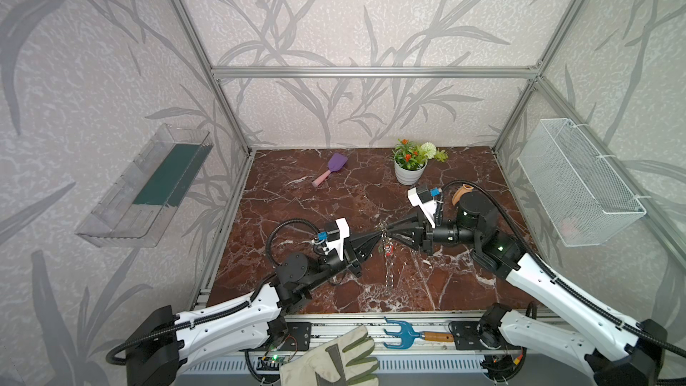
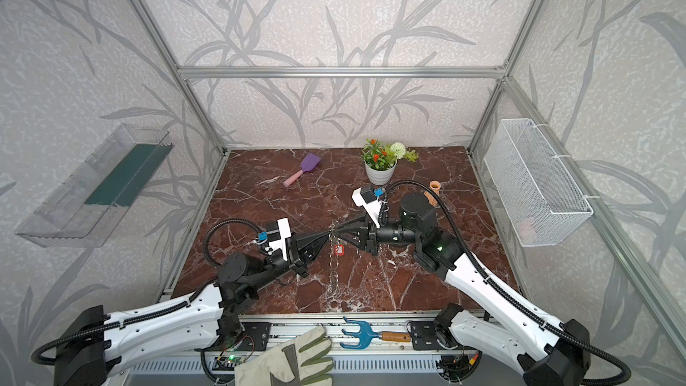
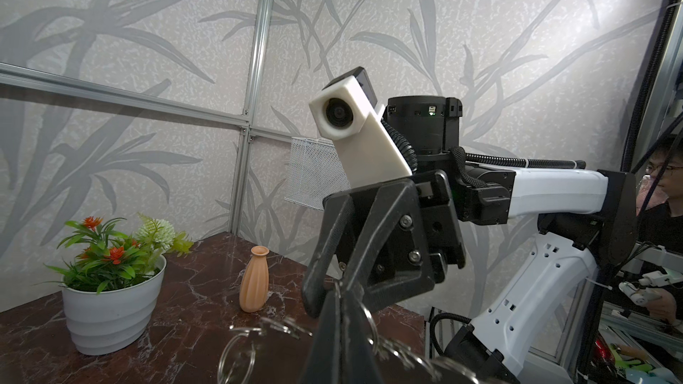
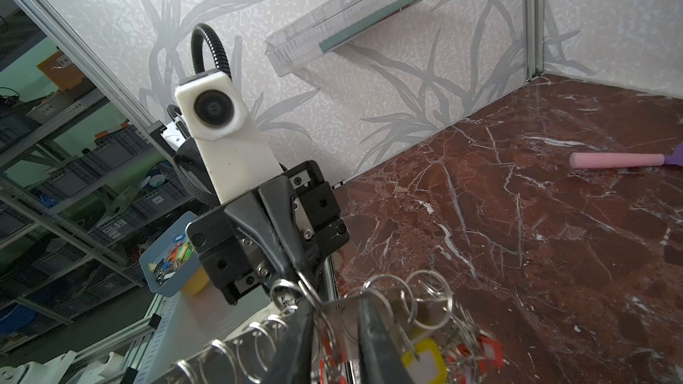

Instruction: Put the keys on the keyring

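Observation:
The keyring [image 1: 388, 272] [image 2: 331, 269], a grey band fringed with silver rings, hangs above the middle of the table in both top views. My left gripper [image 1: 380, 235] [image 3: 340, 288] is shut on its top from the left. From the right, my right gripper [image 1: 387, 231] [image 4: 336, 302] meets it, its fingers [image 4: 301, 323] still slightly open at the rings. A red key [image 1: 388, 250] [image 2: 338, 250] dangles from the rings. In the right wrist view a yellow key [image 4: 425, 360] and another red key [image 4: 488, 350] hang there too.
A potted plant [image 1: 409, 174], a terracotta vase [image 1: 461, 193] and a purple scoop [image 1: 330, 168] stand at the back. A wire basket [image 1: 579, 183] hangs on the right wall and a clear shelf [image 1: 148, 187] on the left. A glove [image 1: 334, 360] and a blue rake [image 1: 402, 334] lie on the front rail.

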`<action>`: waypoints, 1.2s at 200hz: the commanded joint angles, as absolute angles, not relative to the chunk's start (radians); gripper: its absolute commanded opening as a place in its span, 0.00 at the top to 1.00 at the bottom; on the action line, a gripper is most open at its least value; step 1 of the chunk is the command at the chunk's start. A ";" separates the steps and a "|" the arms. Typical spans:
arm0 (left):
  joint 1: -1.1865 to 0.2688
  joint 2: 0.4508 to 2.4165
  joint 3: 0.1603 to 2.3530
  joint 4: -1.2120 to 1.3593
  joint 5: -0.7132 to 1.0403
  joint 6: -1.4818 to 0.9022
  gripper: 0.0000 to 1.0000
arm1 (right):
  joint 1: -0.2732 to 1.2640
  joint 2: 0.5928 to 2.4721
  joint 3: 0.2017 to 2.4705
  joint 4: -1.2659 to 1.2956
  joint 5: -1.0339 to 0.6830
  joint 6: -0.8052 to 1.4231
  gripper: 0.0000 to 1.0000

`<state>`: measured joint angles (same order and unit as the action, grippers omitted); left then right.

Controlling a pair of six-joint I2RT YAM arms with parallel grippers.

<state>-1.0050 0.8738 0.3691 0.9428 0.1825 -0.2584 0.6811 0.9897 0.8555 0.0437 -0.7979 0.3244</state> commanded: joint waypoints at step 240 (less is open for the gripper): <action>-0.939 0.725 0.672 0.035 0.274 -0.217 0.64 | 0.683 1.010 0.952 -0.140 -0.868 0.142 1.00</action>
<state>-0.9470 0.7315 0.5953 0.2920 0.2142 -0.2558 0.6827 1.0115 0.9016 -0.1223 -0.8333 0.1894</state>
